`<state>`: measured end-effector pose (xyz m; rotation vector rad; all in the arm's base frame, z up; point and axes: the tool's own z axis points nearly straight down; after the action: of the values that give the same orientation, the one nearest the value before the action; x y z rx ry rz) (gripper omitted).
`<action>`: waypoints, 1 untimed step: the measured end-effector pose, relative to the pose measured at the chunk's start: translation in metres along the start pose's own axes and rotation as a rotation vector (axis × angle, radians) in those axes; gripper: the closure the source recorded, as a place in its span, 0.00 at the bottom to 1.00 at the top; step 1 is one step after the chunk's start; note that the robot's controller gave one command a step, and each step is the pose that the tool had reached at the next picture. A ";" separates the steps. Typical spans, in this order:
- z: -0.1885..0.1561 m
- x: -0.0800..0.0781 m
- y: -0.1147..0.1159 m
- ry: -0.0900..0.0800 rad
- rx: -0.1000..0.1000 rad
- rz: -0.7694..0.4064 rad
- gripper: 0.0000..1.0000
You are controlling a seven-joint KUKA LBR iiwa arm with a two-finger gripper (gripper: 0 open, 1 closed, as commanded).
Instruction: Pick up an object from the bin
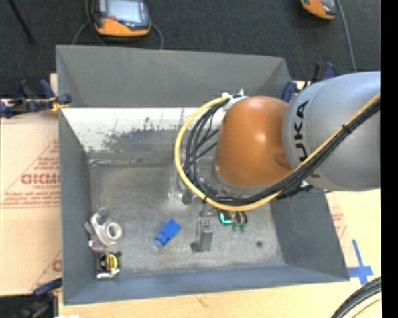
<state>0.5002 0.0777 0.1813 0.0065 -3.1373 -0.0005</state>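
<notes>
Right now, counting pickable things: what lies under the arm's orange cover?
Below the orange cover the gripper pokes out, right of a blue block. The bin floor straight beneath is hidden.

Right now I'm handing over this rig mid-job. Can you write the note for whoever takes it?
Gripper: down near the floor of the grey bin, toward the front wall; open or shut unclear.
Nearest thing: small blue block, just to its view-left, apart from it.
Front-left corner: grey-and-white ring-shaped part; yellow-and-black item in front of it.
Done: arm is in the bin.
Left: grasp one thing and lift it out.
</notes>
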 end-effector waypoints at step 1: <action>0.107 -0.031 0.035 -0.001 0.001 -0.180 0.00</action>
<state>0.5303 0.1129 0.0740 0.2883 -3.1253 0.0008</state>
